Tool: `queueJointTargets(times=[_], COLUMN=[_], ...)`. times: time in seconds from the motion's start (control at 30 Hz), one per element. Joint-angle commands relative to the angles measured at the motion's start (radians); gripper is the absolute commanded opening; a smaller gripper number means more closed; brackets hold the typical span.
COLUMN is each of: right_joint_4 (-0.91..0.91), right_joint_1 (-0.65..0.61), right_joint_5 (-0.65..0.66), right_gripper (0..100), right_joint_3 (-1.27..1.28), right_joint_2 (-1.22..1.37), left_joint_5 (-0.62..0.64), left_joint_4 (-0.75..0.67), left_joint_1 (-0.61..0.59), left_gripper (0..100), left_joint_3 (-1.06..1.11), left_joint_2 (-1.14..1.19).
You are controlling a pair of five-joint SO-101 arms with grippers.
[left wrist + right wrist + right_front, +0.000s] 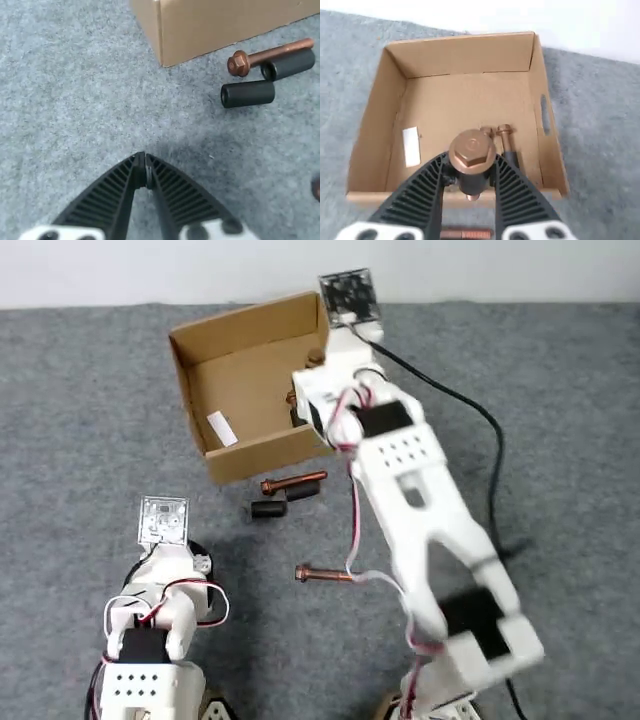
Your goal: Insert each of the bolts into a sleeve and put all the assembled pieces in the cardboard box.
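Left gripper (145, 162) sits low over the table (75, 100), jaws pressed together, empty. A loose bolt (324, 575) lies beside the right arm. Nearer the box, a second bolt (294, 481) and two sleeves (268, 508) wait unjoined. Right gripper (471, 167) hangs over the box (465, 57), jaws pinching a sleeved bolt (472, 150). At least one finished piece (506, 142) lies inside. This one looks ready to drop, with two left to assemble.

A sleeved bolt (472, 155) hangs over the cardboard box (465, 55); two bolts (295, 481), two sleeves (268, 508) lie outside.
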Motion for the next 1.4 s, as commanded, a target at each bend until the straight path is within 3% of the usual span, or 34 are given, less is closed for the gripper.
queueJointTargets(times=[0.0,0.37,0.63,0.77,0.93,1.37], right_joint_4=[-0.030,0.088,0.176,0.176,0.194,0.587], right_joint_1=[0.007,-0.064,-0.101,-0.101,-0.101,-0.101], right_joint_5=[0.052,0.250,0.305,0.301,0.299,0.296], right_gripper=[0.8,0.8,5.0,14.3,14.4,14.4], right_joint_3=[-0.209,-0.497,-0.571,-0.571,-0.571,-0.571], right_joint_2=[0.159,0.542,0.670,0.661,0.579,0.320], left_joint_5=[-0.014,-0.012,-0.012,-0.012,-0.012,-0.012], left_joint_4=[-0.025,-0.025,-0.026,-0.026,-0.026,-0.034], left_joint_1=[-0.009,-0.009,-0.009,-0.009,-0.009,-0.011], left_gripper=[0,0,0,0,0,0], left_joint_3=[-0.005,-0.005,-0.005,-0.005,-0.005,-0.004], left_joint_2=[-0.009,-0.009,-0.009,-0.009,-0.009,-0.009])
